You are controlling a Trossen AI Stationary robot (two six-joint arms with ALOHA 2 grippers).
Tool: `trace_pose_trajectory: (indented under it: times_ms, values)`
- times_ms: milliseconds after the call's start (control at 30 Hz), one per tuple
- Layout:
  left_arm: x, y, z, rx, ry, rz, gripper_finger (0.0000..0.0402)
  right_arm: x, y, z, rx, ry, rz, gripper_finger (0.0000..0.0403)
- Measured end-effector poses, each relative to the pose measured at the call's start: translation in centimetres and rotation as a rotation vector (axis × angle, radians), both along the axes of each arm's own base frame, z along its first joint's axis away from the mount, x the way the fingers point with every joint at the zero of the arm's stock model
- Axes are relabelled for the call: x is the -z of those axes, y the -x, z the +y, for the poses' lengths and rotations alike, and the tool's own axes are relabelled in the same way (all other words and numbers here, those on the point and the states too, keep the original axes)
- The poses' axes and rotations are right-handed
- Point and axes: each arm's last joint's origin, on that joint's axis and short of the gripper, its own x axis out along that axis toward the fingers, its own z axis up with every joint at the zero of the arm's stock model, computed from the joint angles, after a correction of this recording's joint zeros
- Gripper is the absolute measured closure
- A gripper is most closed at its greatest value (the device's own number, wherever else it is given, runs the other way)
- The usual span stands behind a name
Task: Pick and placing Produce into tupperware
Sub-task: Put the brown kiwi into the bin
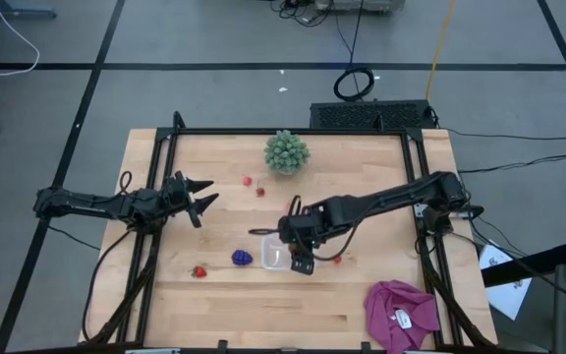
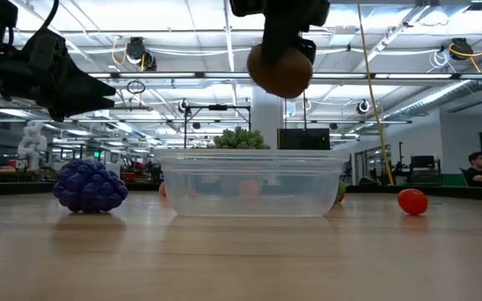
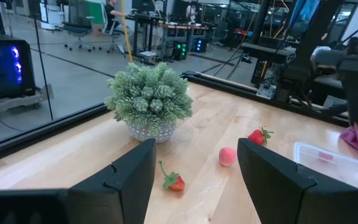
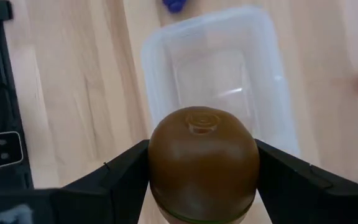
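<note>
The right gripper (image 4: 202, 186) pinches the kiwi (image 4: 202, 163) in the air directly above the tub (image 1: 276, 255), which sits near the table's (image 1: 362, 305) middle. The grapes (image 1: 242, 258) lie just left of the tub. The left gripper (image 1: 202, 193) hovers at the left, fingers spread and empty.
</note>
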Motion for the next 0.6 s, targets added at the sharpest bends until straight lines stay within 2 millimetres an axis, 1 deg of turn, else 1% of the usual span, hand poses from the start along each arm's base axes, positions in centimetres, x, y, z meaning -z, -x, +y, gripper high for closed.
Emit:
trace_pose_trajectory:
  times_ms: [133, 267, 600]
  values:
    - [0.1, 0.0, 0.0, 0.000, -0.001, 0.009, 0.0172, 1.9, -0.6, 0.7, -0.010, 0.010, 0.051, 0.0151]
    - [0.2, -0.1, 0.0, 0.000, -0.001, 0.022, 0.0172, 3.1, -1.0, 0.7, -0.026, 0.021, 0.075, 0.0151]
    - [0.5, -0.3, 0.0, 0.000, -0.003, 0.057, 0.0172, 3.1, -1.4, 0.2, -0.037, 0.029, 0.053, 0.0151]
